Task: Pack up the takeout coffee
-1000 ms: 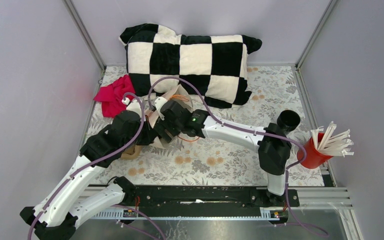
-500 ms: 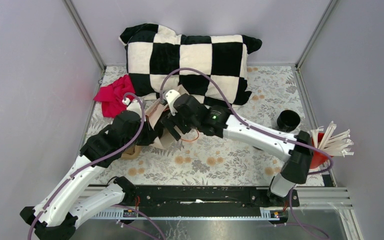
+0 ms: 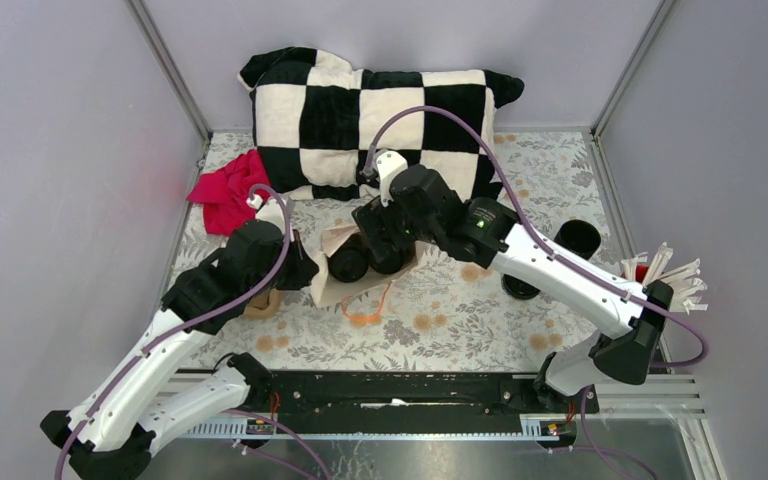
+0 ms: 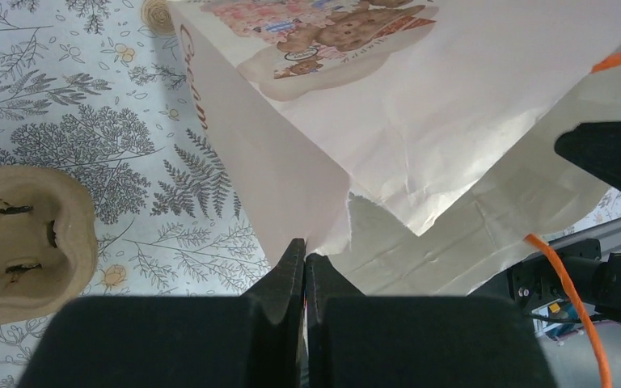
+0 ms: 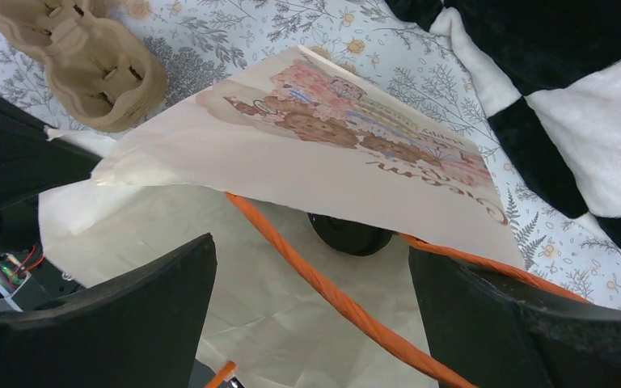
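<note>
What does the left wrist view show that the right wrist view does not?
Left wrist only: nothing of note. Right wrist only: a black cup inside the bag, and the checkered pillow. Both: the left gripper's tips pinching the paper bag at its edge, some of the right gripper, the bag, its orange handle, the pulp carrier and the floral cloth.

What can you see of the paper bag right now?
The paper bag is creased cream paper with a teddy-bear print and orange cord handles. It stands upright on the floral tablecloth, mouth held open: the left gripper is shut on a torn rim edge. A black cup sits inside.
</note>
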Controlling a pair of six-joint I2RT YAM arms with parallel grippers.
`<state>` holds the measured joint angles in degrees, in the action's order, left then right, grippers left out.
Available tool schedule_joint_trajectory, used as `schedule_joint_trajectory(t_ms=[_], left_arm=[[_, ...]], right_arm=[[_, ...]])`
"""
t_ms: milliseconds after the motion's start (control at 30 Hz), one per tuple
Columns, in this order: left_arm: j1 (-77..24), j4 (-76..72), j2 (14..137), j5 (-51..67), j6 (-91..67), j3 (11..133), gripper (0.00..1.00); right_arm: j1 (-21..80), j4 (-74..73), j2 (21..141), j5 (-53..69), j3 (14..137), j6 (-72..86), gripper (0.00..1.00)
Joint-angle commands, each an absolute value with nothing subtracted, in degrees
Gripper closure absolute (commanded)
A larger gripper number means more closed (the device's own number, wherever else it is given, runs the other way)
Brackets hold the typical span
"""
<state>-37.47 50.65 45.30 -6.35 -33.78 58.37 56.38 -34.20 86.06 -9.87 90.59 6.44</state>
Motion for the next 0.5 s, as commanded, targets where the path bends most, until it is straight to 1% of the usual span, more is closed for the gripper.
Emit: schedule_joint_trajectory(t_ms=[0, 133, 233, 400, 467], left_arm=[[-37.35, 51.34, 46.72, -7.0, -33.56, 59.98, 1.0], [-37.35, 51.28, 48.7, -6.75, -33.76, 62.72, 1.0], [-37.31, 52.3, 52.19, -6.67, -35.63, 66.36, 1.0], [-37.35, 55.67, 58.63, -7.54, -39.08, 72.44, 1.0], [-37.35, 57.21, 60.29, -8.45, -39.72, 74.82, 1.0]], right_arm=[[55.81, -33.35, 81.87, -8.79, 90.0, 8.34, 0.05], [55.8, -32.18, 81.83, -4.65, 87.5, 9.41, 0.0], [55.8, -33.09, 83.57, -1.31, 88.99, 9.85, 0.0], [56.51, -36.02, 87.94, 9.42, 91.84, 9.44, 0.0], [57.36, -37.41, 88.65, 10.92, 93.32, 9.15, 0.0]])
